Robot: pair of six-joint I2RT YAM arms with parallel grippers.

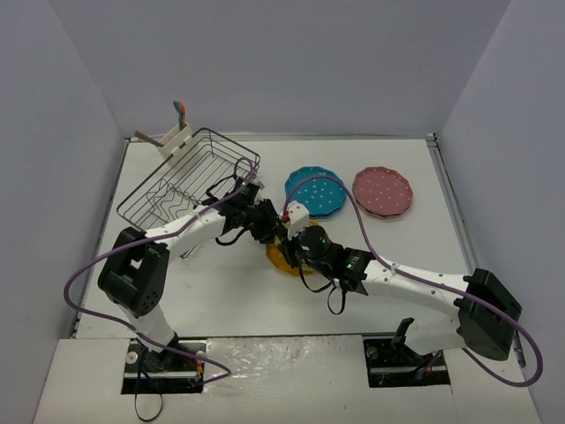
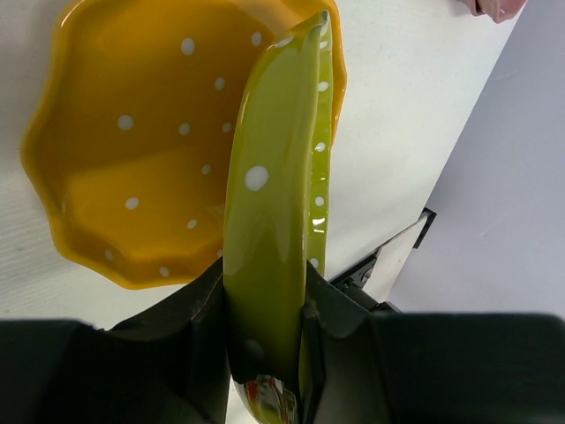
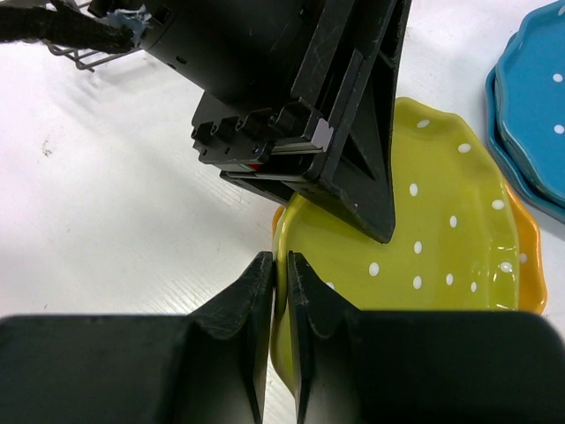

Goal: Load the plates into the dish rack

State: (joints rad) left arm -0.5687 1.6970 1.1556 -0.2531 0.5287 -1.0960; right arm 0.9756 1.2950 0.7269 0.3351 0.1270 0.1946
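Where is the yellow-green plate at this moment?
In the left wrist view, the yellow-green plate is clamped edge-on in the left end effector, just over the orange plate.

The yellow-green plate (image 2: 274, 203) looks glossy, smooth plastic (the orange plate (image 2: 132, 132) likewise).

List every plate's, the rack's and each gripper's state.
yellow-green plate: tilted up, gripped
left gripper: shut on yellow-green plate
right gripper: nearly shut at that plate's rim, grip unclear
orange plate: flat on table
teal plates: stacked, flat
pink plate: flat
dish rack: no plates inside
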